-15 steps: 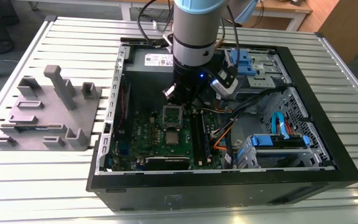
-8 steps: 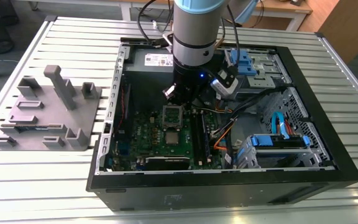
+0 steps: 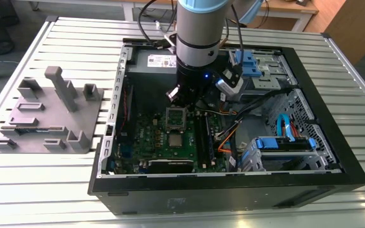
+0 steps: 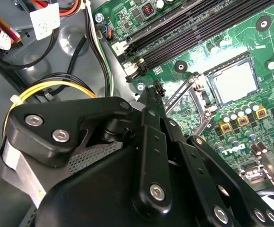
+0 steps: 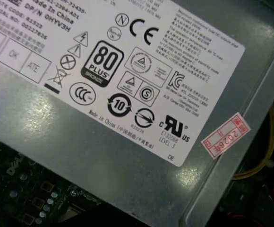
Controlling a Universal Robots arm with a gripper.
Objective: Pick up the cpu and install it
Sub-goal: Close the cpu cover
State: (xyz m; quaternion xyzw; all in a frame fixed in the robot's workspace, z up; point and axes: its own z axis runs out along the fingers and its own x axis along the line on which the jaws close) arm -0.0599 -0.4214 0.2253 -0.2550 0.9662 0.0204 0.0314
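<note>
Second wrist view: small flat square silvery-grey cpu (image 4: 234, 82) sits in the black socket (image 4: 226, 66) on the green motherboard (image 4: 198, 52). The shiny metal frame (image 4: 193, 97) beside it looks unlatched, so installation seems unfinished. Black pincer (image 4: 149, 93) hangs near the cpu, closed.

Bright and even from overhead in the exterior view, with a pale sheen along the slatted table (image 3: 36, 190) toward eight o'clock and only short, faint shadows beside the posts of the grey block (image 3: 74, 126) at nine. Much dimmer inside the computer case (image 3: 233, 192), darkest beneath the arm (image 3: 198, 42) near the centre. Well lit across the motherboard (image 4: 231, 42) in the second wrist view, with a soft whitish glare on the cpu (image 4: 234, 82). In the first wrist view, a broad milky hotspot on the power supply (image 5: 104, 161), slightly washing its label (image 5: 141, 80), then falling to near black over the motherboard beside it.
</note>
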